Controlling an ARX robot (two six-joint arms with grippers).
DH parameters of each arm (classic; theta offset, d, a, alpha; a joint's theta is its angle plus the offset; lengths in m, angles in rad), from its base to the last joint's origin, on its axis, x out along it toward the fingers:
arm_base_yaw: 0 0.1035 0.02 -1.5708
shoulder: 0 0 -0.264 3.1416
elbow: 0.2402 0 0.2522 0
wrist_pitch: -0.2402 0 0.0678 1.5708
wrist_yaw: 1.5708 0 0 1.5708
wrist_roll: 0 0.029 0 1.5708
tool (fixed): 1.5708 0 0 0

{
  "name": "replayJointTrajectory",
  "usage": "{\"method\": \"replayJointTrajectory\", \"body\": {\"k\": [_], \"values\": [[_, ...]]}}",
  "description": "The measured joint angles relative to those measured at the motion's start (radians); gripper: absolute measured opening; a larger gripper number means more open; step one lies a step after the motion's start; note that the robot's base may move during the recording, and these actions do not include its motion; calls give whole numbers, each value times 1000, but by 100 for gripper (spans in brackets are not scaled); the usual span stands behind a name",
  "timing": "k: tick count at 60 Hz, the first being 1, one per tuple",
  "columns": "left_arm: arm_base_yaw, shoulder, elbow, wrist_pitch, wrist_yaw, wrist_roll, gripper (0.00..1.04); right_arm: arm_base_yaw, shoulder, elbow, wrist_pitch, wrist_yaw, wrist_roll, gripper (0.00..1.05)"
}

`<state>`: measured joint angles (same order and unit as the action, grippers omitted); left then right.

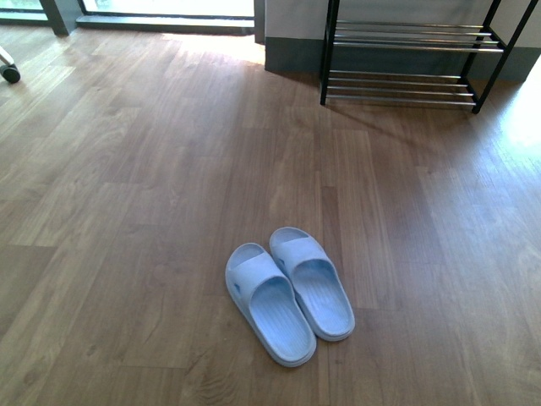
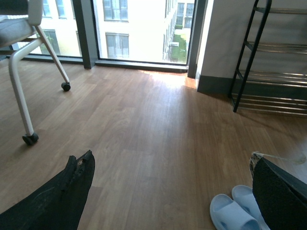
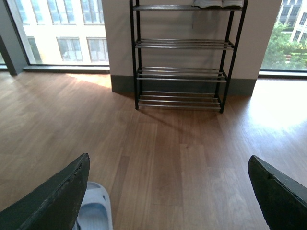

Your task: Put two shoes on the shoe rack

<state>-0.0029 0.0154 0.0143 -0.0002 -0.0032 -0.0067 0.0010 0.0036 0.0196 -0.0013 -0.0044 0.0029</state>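
The two shoes are light blue slide sandals lying side by side on the wooden floor, one (image 1: 269, 306) to the left of the other (image 1: 314, 282), toes pointing away from me. The shoe rack (image 1: 406, 80), black frame with chrome rods, stands against the far wall to the right. No arm shows in the front view. In the left wrist view my left gripper (image 2: 170, 158) is open above the floor, with the pair (image 2: 235, 215) beside its right finger (image 2: 278, 196). My right gripper (image 3: 169, 160) is open too, facing the rack (image 3: 180, 72), and one sandal (image 3: 96, 211) peeks out by its left finger (image 3: 57, 196).
A white-legged chair on castors (image 2: 29, 139) stands far left, one castor (image 1: 10, 74) showing in the front view. Floor-length windows (image 2: 139, 28) run along the far wall. A white folded item (image 3: 216, 3) lies on the rack's top tier.
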Motion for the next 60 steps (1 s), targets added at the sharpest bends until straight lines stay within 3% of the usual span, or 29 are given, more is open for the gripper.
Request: {"method": "replayJointTrajectory", "body": {"k": [60], "values": [[0,0,0,0,2,0,95,0,0,0,0,4,0,96]]}}
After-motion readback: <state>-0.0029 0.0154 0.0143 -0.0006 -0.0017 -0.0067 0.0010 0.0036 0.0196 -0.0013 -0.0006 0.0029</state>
